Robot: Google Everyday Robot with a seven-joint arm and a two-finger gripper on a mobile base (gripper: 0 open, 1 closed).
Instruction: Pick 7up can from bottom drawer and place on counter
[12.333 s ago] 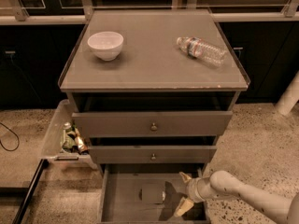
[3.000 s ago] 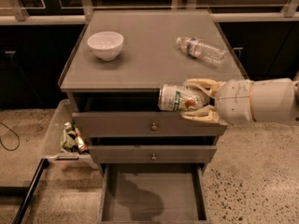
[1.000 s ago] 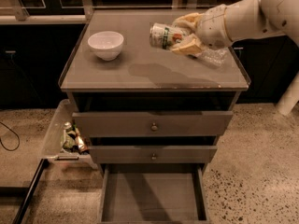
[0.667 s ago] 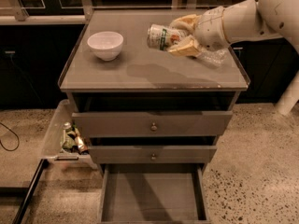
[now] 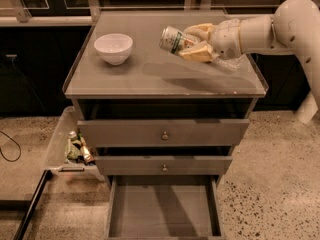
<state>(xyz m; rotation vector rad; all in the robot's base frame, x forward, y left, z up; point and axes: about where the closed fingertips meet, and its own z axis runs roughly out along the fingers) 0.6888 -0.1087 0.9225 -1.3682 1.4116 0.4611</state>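
Cream gripper [image 5: 196,45] clasps the can [image 5: 172,39], tilted on its side, above the middle of the counter [image 5: 150,79]. Placing is the step in hand; next, I judge, it must lower the can and let go.

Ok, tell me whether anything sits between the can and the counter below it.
Nothing visible does. The pincer holds the can tilted above the counter, and the patch beneath it is bare. The bowl stands well to the left; the bottle lies under the arm, to the right.
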